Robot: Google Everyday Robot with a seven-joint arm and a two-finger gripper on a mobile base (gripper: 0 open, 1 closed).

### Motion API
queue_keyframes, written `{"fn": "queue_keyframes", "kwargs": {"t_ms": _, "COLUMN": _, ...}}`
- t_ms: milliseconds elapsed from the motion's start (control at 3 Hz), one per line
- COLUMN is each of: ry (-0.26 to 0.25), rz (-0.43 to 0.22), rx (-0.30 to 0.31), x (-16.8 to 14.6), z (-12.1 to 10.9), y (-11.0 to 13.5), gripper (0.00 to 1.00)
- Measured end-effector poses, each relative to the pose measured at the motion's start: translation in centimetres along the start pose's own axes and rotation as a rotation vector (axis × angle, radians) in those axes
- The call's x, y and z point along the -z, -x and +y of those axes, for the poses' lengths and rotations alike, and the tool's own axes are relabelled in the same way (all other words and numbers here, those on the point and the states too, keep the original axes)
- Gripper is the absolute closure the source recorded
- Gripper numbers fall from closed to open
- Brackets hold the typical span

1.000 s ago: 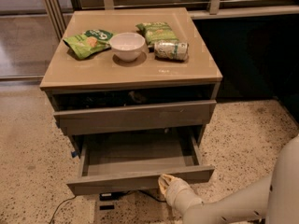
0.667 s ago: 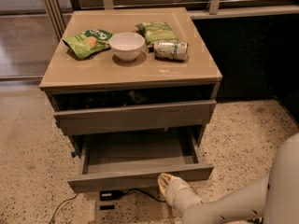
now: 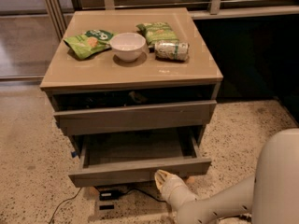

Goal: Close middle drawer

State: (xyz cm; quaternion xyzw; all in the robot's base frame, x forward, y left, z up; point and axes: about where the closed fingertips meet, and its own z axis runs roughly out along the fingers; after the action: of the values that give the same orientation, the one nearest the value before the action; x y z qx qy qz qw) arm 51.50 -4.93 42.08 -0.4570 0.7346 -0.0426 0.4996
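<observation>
Barely shifted, gripper (image 3: 164,180) seemingly touches the open middle drawer (image 3: 126,171) front.

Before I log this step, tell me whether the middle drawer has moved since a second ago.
Yes. The middle drawer has slid slightly inward: less of its interior shows below the upper drawer front. The hand is at its front edge.

Smooth white arm (image 3: 219,210), rounded bulky segments; cream-tipped gripper (image 3: 164,180) just below middle drawer (image 3: 135,171) front.
</observation>
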Motion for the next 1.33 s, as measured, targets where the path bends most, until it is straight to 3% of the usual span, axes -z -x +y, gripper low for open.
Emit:
{"fn": "queue_keyframes", "kwargs": {"t_ms": 333, "ry": 0.0, "rz": 0.0, "rx": 0.0, "x": 0.0, "z": 0.0, "y": 0.0, "gripper": 1.0}}
{"fn": "queue_keyframes", "kwargs": {"t_ms": 667, "ry": -0.03, "rz": -0.028, "rx": 0.001, "x": -2.0, "z": -0.4, "y": 0.3, "gripper": 1.0}}
{"fn": "queue_keyframes", "kwargs": {"t_ms": 1333, "ry": -0.029, "rz": -0.084, "rx": 0.017, "x": -4.6, "z": -1.1, "y": 0.8, "gripper": 1.0}}
